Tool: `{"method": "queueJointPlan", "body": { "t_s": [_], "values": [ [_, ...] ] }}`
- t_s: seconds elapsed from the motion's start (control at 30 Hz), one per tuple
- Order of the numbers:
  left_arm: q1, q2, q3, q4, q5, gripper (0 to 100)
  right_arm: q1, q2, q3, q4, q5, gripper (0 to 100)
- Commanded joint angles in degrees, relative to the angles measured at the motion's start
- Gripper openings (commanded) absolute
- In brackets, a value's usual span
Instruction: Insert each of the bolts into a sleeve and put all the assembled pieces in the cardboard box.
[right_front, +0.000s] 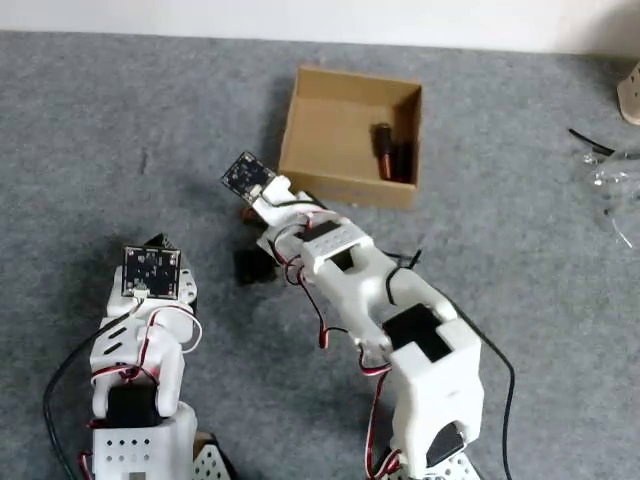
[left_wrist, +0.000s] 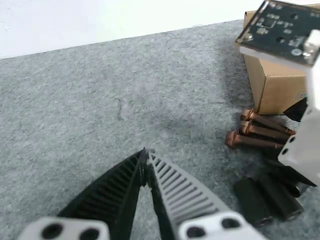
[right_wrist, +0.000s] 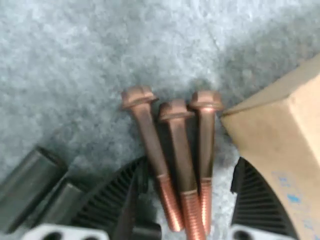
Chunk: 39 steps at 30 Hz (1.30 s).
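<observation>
**Right gripper open over the bolts, left one shut**

The right gripper (right_wrist: 190, 167) is wide open with three copper bolts (right_wrist: 176, 150) between its fingers, just beside the cardboard box (right_front: 345, 187). Black sleeves (left_wrist: 265, 197) lie near them. Two assembled pieces are in the box. The left gripper (left_wrist: 146, 159) is closed and holds nothing.

A grey, felt-like covering (right_front: 120, 130) spreads across the whole worktop. Along its far edge runs a plain white strip of wall (right_front: 300, 15). At the far right edge lies crumpled clear plastic (right_front: 612, 172), with a thin black wire (right_front: 585, 140) just beside it. A pale beige object (right_front: 630, 95) sits at the corner above them, cut off by the frame.
</observation>
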Motion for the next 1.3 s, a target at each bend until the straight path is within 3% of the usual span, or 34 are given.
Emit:
{"method": "queueJointPlan", "body": {
  "t_s": [0.0,0.1,0.27,0.57,0.77,0.9,1.27],
  "values": [
    [0.57,-0.31,1.1,-1.58,-0.35,1,1.89,2.68,-4.18,0.04,0.26,24.4],
    [0.57,-0.31,1.1,-1.49,-0.35,1,1.8,3.12,-6.81,6.37,0.26,18.7],
    [0.57,-0.31,1.1,-1.49,-0.35,1,1.89,3.12,-8.66,9.01,0.26,0.2],
    [0.57,-0.31,1.1,-1.49,-0.35,1,1.98,2.59,-8.48,9.54,0.26,0.4],
    [0.57,-0.31,1.1,-1.49,-0.35,1,1.54,1.71,-8.92,15.69,0.26,0.4],
    [0.57,-0.31,1.1,-1.49,-0.35,1,0.48,-5.23,-7.96,15.69,-0.09,0.5],
    [0.57,-0.31,1.1,-1.49,-0.35,1,1.63,-30.64,13.85,10.33,-0.09,0.5]
  ]
}}
